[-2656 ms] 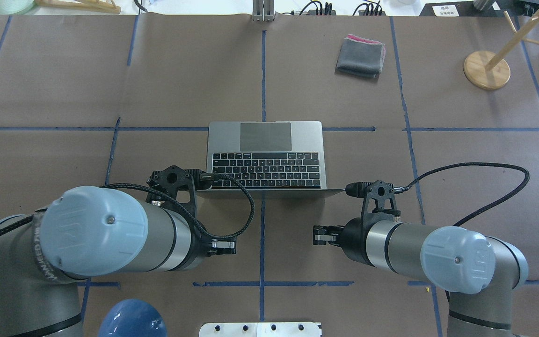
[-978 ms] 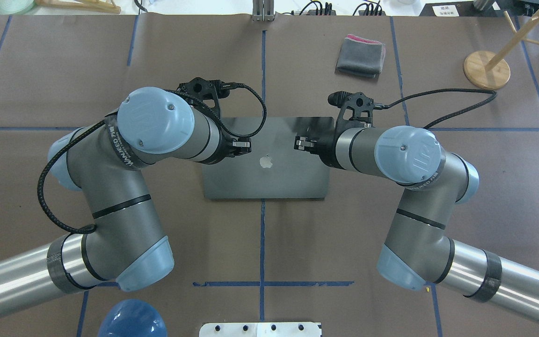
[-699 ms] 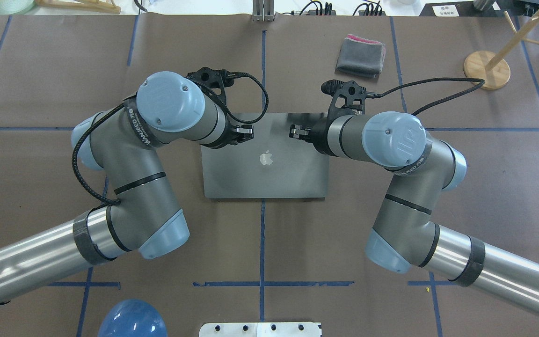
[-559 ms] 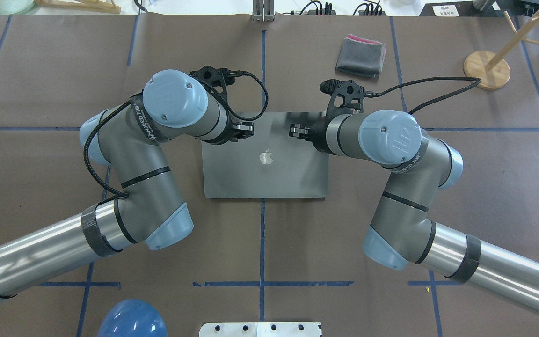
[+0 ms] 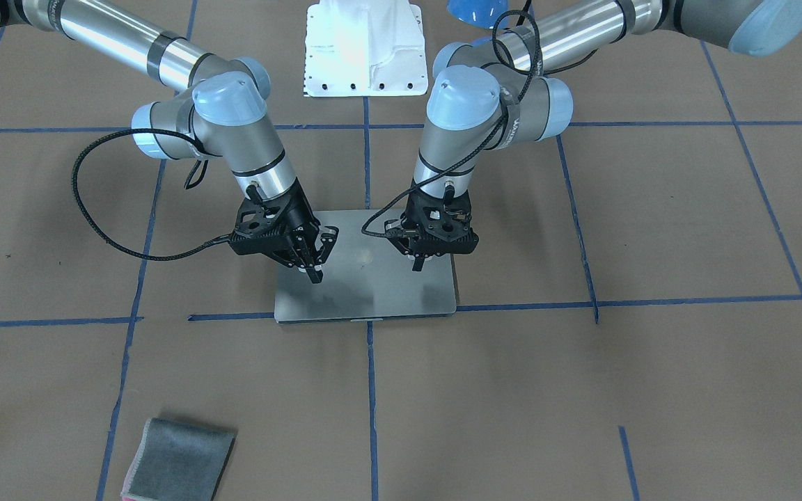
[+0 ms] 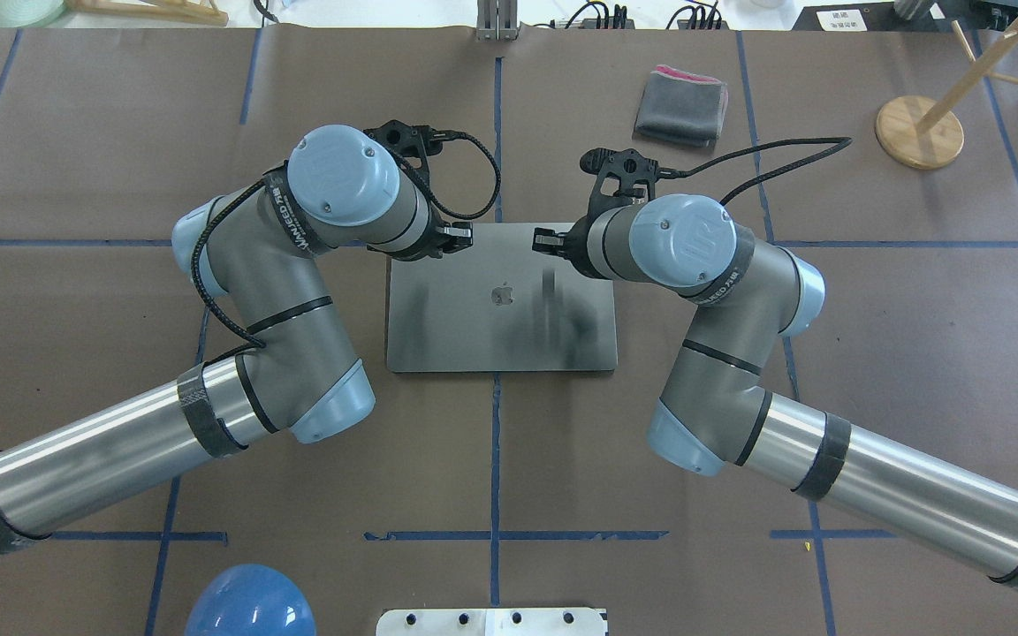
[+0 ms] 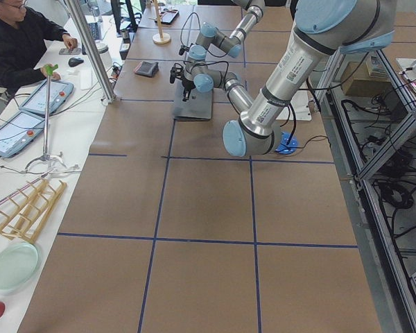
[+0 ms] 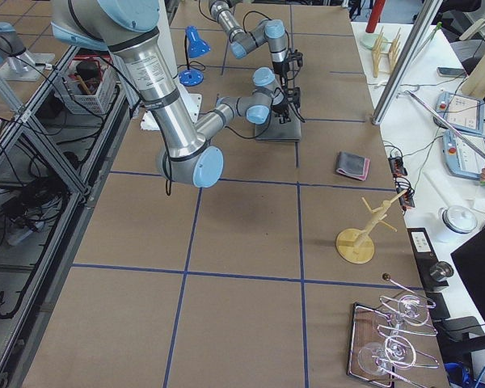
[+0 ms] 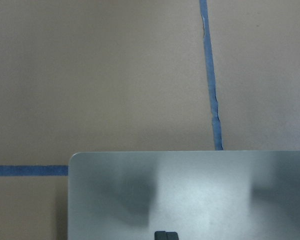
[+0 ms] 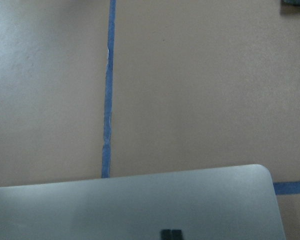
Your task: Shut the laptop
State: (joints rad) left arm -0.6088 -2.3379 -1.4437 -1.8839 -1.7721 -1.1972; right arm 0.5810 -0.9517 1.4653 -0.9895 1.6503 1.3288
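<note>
Overhead exterior view: the laptop (image 6: 500, 340) lies flat on the brown-papered table (image 6: 120, 132), lid down and Apple logo (image 6: 501, 294) facing up, squarely astride the blue tape line that runs down the middle. Your two arms meet over the edge of the lid farthest from the robot's base. The left gripper (image 6: 463, 235) stands near the left far corner and the right gripper (image 6: 543, 238) just across the centre line from it. Both have their fingers drawn together and carry nothing; each wrist camera shows a single narrow dark tip at the bottom of its picture, over bare grey metal. From the front-facing camera the tips seem to hover a little above the lid, though you cannot judge the exact gap from these pictures. No keyboard or screen shows in any view, and the front edge reads as one thin seam. By that evidence the closing step looks finished, or down to its last press. Your next move, on that judgement, is to check that the lid is seated, then lift both grippers straight up rather than move them low across the metal, and draw the arms back. A folded grey cloth (image 6: 681, 108) sits well apart, beyond the right arm.
</note>
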